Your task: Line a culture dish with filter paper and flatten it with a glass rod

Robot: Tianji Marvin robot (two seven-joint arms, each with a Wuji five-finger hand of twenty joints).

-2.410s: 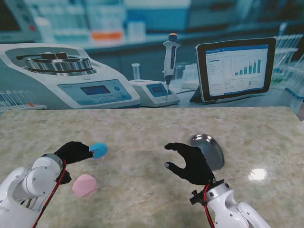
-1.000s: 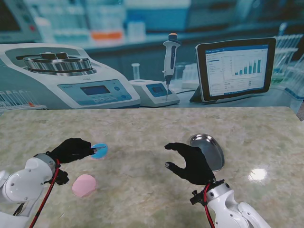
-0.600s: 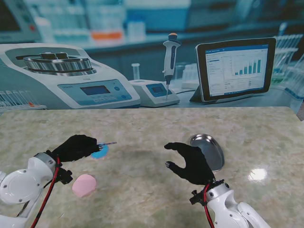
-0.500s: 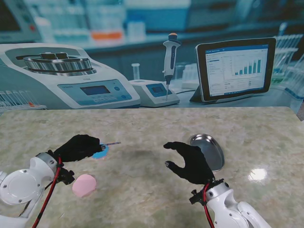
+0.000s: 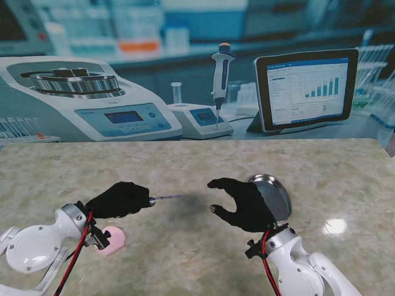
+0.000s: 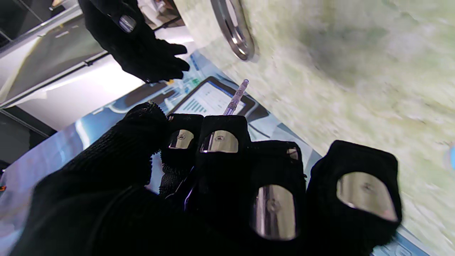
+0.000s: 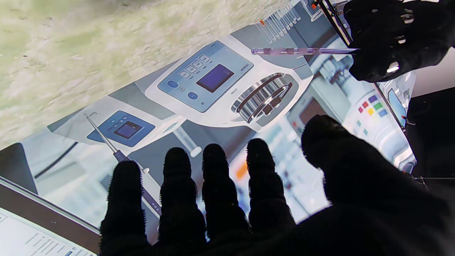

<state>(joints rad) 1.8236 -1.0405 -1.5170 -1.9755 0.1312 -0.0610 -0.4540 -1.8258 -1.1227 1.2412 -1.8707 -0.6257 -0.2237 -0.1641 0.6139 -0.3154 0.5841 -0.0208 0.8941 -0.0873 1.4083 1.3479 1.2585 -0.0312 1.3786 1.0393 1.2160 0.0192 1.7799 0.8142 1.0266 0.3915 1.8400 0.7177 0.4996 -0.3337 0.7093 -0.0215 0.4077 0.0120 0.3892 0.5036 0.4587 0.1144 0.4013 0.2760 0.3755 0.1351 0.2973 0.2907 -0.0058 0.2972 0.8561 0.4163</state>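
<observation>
Left hand (image 5: 123, 199) fingers clenched around glass rod (image 5: 165, 198); right hand (image 5: 245, 203) fingers spread, released; no legible writing.

The left hand (image 5: 121, 199) was curled into a closed grip, its black-gloved fingers (image 6: 220, 149) folded together with the thumb set against them, clamped on the glass rod (image 5: 165, 197) whose free end stuck out toward the robot's right. Its white forearm rose from the stand view's near left corner, a red cable running along the wrist. The right hand (image 5: 244, 203) hovered open, palm turned toward the left hand, thumb apart from its four fingers (image 7: 217, 185), which were slightly curved and spread, holding nothing. Its white forearm rose from the near right corner.
</observation>
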